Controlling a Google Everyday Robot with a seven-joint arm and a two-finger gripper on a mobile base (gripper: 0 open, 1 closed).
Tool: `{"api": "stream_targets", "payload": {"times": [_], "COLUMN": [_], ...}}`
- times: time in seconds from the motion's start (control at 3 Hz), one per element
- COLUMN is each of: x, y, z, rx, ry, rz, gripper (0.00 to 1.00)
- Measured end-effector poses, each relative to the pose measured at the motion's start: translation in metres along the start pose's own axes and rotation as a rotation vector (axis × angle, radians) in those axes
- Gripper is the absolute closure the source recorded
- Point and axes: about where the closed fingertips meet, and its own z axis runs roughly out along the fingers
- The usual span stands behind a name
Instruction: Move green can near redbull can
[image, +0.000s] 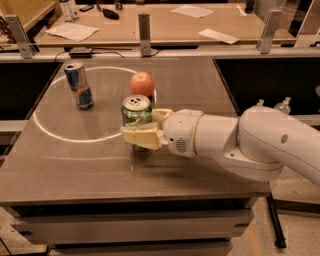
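Green can (136, 114) clamped upright in the pincer (140, 126) (firmly, by the look) at the middle of the surface (200, 165), just near-side of the apple (142, 83). Carrying step in hand. Next: shift left and farther toward the redbull can (79, 85), well apart; set down beside it.

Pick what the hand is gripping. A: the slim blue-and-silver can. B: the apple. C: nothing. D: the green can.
D: the hand, over the middle of the table, is shut on the green can; the apple sits just behind it and the redbull can stands apart at the far left.
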Motion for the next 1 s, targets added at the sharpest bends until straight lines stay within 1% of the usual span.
{"api": "stream_targets", "payload": {"times": [0.33,0.67,1.0], "x": [-0.010,-0.010,-0.013], "y": [0.006,0.006,0.000], "z": [0.059,0.059,0.072], "rx": [-0.032,-0.032,-0.021], "ry": [0.009,0.009,-0.007], "rz": [-0.036,-0.036,-0.038], "gripper": [1.00,1.00,1.00]}}
